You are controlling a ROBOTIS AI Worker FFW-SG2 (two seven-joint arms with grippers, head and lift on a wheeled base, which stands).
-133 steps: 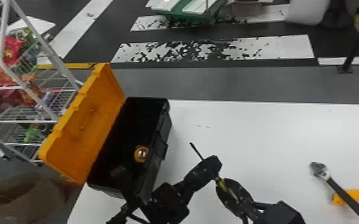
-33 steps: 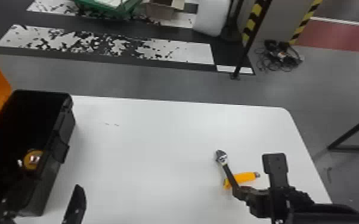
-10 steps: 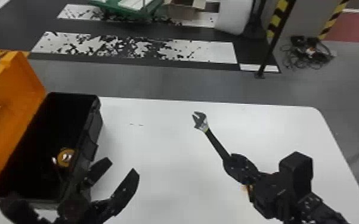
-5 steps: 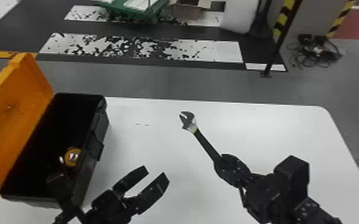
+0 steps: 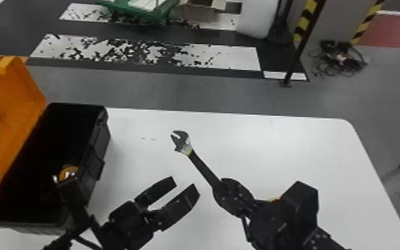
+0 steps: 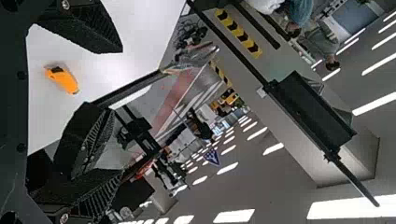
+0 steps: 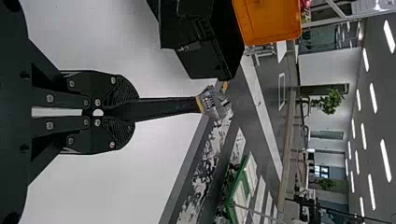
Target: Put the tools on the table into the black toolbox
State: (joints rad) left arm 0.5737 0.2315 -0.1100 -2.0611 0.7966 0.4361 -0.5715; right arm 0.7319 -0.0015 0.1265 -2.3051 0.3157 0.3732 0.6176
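My right gripper (image 5: 221, 189) is shut on the handle of the adjustable wrench (image 5: 180, 143), whose head points to the back left above the table. In the right wrist view my right gripper (image 7: 130, 112) clamps the wrench (image 7: 163, 109). My left gripper (image 5: 186, 186) stands open between toolbox and wrench; in the left wrist view my left gripper (image 6: 121, 112) has the wrench (image 6: 133, 89) crossing beyond its parted fingers. The black toolbox (image 5: 100, 136) is open at the left, with a tape measure (image 5: 68, 173) inside. An orange-handled tool (image 6: 63, 80) lies on the table, mostly hidden behind the right arm in the head view.
The toolbox's orange lid (image 5: 6, 123) stands raised on its left side. The white table (image 5: 275, 146) has its far edge behind the wrench. Past it are a dark post (image 5: 300, 50) and a heap of cables (image 5: 342, 60) on the floor.
The wrench, earlier on the table, was gripped by my right gripper, lifted and carried left. My left gripper has moved right, away from the toolbox towards the wrench. The head view has shifted too.
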